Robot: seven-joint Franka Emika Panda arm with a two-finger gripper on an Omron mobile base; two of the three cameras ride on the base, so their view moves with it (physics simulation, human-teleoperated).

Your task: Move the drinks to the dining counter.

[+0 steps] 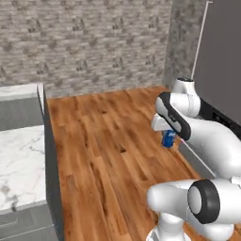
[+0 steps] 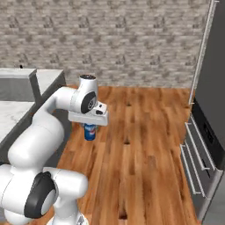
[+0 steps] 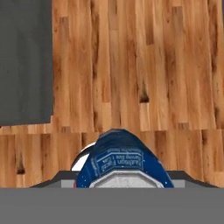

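A grey brick wall [image 1: 84,42] closed the back of the kitchen, with a warm wooden plank floor [image 1: 108,155] running up to it. At about nine o'clock in the left base view lay the white, grey-veined marble tabletop [image 1: 19,164], with a raised ledge [image 1: 21,89] at its far end and grey panels below. Moving right across the floor, the white arm [image 1: 207,136] rose from the lower right, and beneath its hand a blue soda can [image 1: 168,140] hung above the boards — well apart from the marble. At roughly two o'clock stood a dark, tall appliance front [image 1: 221,56].

In the right base view the marble edge [image 2: 13,114] sat at nine o'clock, the arm curved up from the lower left, and the can [image 2: 90,131] hung upright under the gripper [image 2: 89,125] near centre. At three to four o'clock were grey drawers [image 2: 197,167].

The hand view looked down along the can [image 3: 120,162], blue with white print, at six o'clock, with the floor far below it. The jaws stood partly open and closed around the can, holding it in the air.
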